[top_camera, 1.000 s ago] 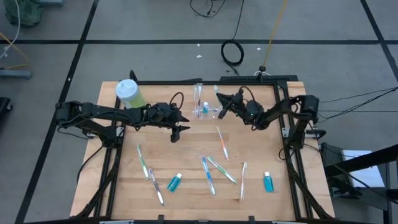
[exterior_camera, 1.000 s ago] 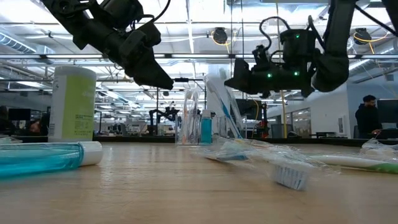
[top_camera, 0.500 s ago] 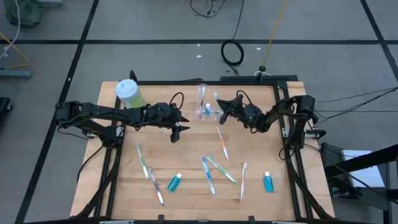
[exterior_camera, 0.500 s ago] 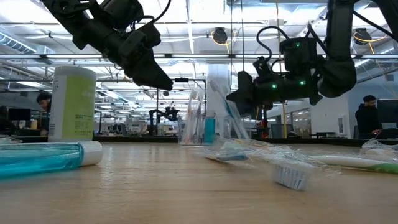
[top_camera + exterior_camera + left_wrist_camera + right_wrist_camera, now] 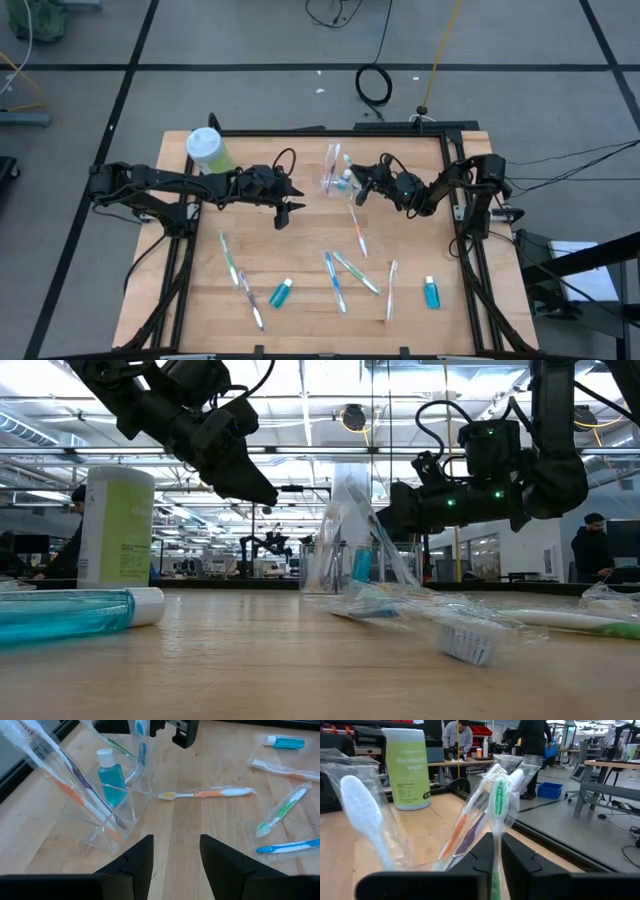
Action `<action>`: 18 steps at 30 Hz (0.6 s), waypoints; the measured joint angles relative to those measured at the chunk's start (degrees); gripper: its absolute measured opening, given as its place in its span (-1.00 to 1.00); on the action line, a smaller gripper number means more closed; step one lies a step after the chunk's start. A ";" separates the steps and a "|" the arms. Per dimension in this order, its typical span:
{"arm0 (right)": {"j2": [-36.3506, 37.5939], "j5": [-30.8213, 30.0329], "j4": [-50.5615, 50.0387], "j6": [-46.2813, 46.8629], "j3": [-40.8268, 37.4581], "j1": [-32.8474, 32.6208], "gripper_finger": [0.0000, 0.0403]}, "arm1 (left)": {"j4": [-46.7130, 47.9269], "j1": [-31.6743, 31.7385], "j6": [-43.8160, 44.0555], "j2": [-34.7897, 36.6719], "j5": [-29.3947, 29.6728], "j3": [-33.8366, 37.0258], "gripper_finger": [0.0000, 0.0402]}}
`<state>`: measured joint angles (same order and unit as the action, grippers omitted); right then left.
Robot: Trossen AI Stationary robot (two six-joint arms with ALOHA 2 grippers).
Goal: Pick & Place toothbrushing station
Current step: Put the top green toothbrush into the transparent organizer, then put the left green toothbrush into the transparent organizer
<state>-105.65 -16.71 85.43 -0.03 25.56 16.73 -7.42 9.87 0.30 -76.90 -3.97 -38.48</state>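
Clear plastic cup (image 5: 117,805) upright, holding wrapped toothbrushes and teal tube (image 5: 111,776); right end effector (image 5: 358,190) pinching green toothbrush (image 5: 496,820)

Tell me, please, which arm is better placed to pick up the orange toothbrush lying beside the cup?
Probably the left: its gripper hangs open and empty, while the right gripper is busy at the clear cup. The orange toothbrush lies between them.

My clear cup (image 5: 333,172) stands upright near the tabletop's 12 o'clock edge, holding wrapped brushes (image 5: 75,790) and one teal tube (image 5: 111,777). My right claw (image 5: 357,184) pinches a green brush (image 5: 498,805) at its rim. An orange brush (image 5: 358,232) lies just toward 6 o'clock. More wrapped brushes (image 5: 337,275) scatter toward 6, with two teal tubes (image 5: 281,292) at 7 and 5 o'clock.
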 joint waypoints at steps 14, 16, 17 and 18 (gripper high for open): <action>2.06 -4.26 0.10 -0.01 -0.44 -1.15 -0.49 | 7.46 -0.72 5.30 0.02 -1.84 -0.04 -0.19; 4.41 -4.25 -0.03 -2.56 -1.43 -2.02 -0.48 | 11.40 -1.84 7.47 0.02 -2.07 -0.04 -0.19; 5.84 -4.30 -0.09 -3.85 -2.05 -2.49 -0.47 | 13.60 -2.53 9.11 0.02 -2.09 -0.04 -0.19; 7.43 -4.26 -0.09 -4.99 -2.70 -2.99 -0.47 | 15.66 -3.34 10.94 0.02 -2.09 -0.04 -0.19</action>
<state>-98.21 -20.97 85.34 -5.02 22.86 13.74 8.24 6.52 11.24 -76.88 -6.06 -38.52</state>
